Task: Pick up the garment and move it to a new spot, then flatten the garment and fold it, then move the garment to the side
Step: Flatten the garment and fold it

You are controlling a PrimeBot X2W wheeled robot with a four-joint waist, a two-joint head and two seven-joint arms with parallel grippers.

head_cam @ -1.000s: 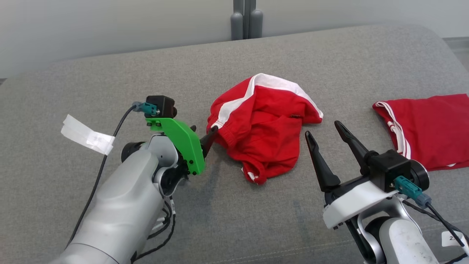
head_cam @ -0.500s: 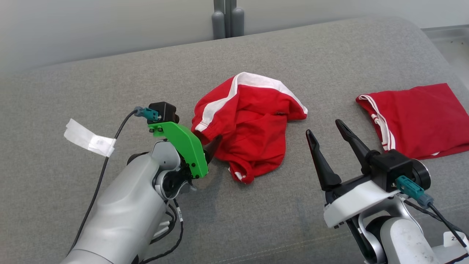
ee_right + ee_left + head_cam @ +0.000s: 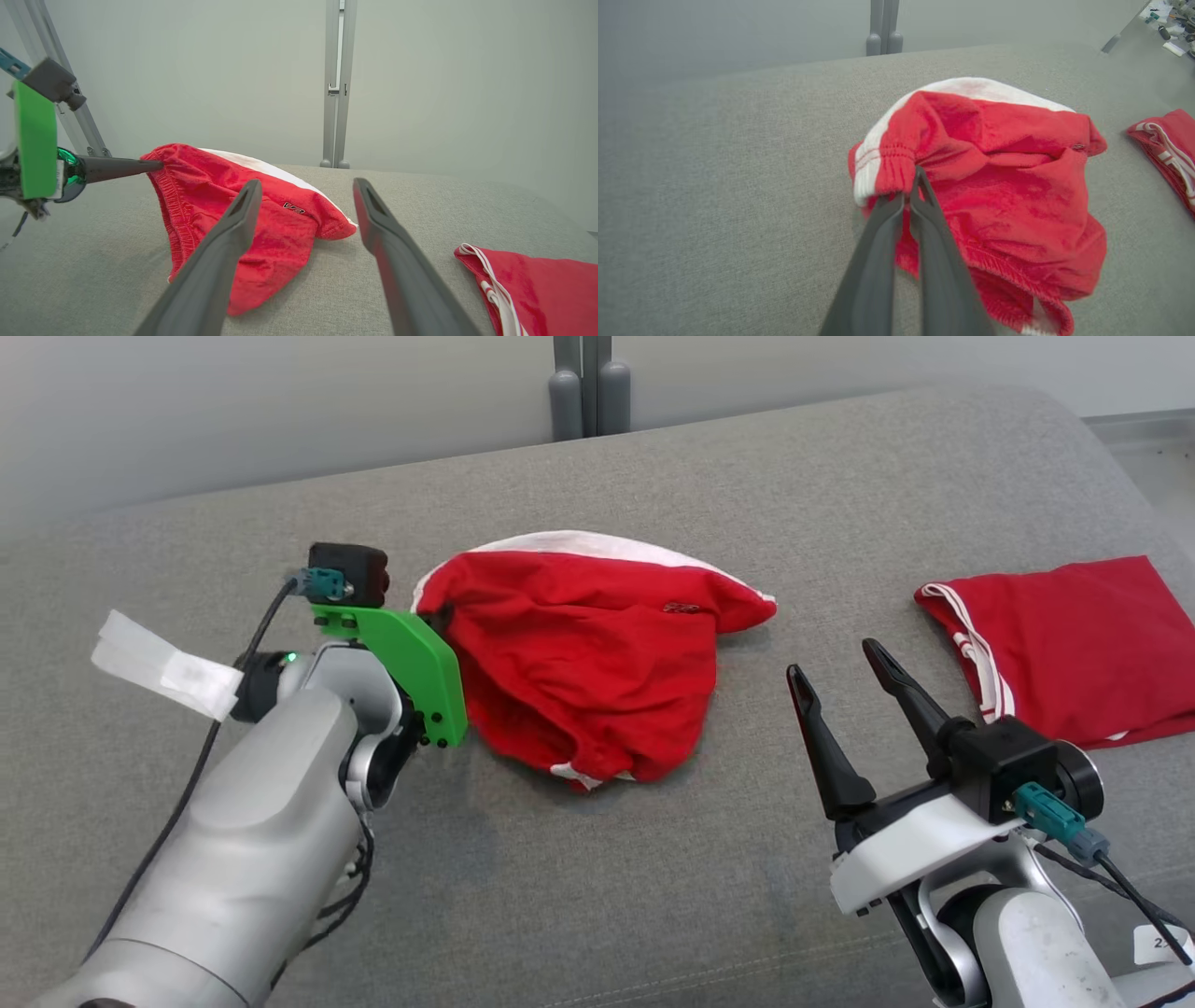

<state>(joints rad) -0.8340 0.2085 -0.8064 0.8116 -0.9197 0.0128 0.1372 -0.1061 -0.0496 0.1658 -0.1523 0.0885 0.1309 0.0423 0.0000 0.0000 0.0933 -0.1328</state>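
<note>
A crumpled red garment with white stripes and an elastic waistband lies mid-surface, its left edge raised. My left gripper is shut on that waistband edge; the left wrist view shows the fingers pinched together on the gathered hem. In the right wrist view the left gripper holds the garment up off the surface while its right part still rests there. My right gripper stands open to the right of the garment, apart from it, with nothing between its fingers.
A second red garment with white trim lies folded at the far right. The grey padded surface stretches all around. Grey posts stand behind its far edge. A white tape tag hangs on the left arm's cable.
My left gripper has shut on the garment's waistband edge and drawn it up and to the left, stretching the cloth out. The right arm has stayed put. The camera shifted slightly.
</note>
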